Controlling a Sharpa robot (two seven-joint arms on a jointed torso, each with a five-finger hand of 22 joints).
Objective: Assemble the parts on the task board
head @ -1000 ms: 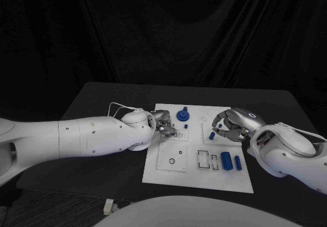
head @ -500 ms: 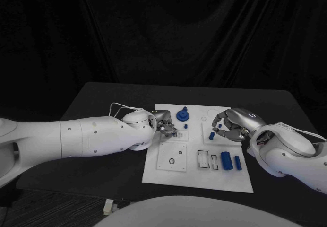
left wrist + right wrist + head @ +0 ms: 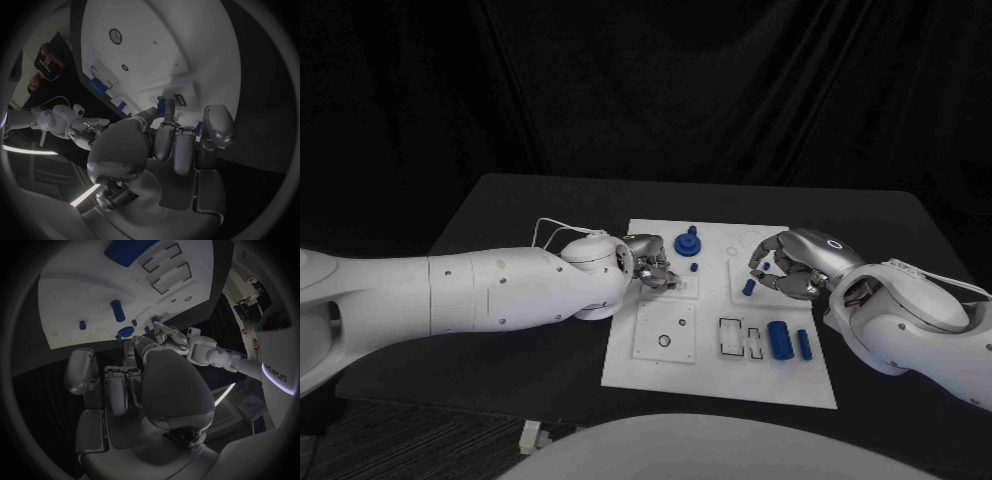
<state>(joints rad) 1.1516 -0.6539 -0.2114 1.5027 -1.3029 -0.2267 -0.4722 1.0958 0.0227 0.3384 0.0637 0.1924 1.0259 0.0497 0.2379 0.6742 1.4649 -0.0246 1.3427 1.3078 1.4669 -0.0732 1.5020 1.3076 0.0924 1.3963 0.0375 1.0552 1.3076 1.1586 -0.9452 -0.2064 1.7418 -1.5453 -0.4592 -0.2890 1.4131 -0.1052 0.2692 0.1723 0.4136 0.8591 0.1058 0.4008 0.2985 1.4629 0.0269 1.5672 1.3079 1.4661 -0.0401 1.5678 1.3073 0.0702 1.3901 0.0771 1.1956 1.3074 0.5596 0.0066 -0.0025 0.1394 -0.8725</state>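
Change: silver left hand has barely shifted over the white rectangular task board.
Left fingers: pinch a small blue peg.
Right hand: fingers curled, holding nothing, beside an upright blue peg.
Bench: open black margin all round.

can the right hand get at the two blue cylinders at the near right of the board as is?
Probably yes. The two blue cylinders lie flat and uncovered on the board, just nearer the robot than the right hand. Nothing lies between them; the left hand is across the board.
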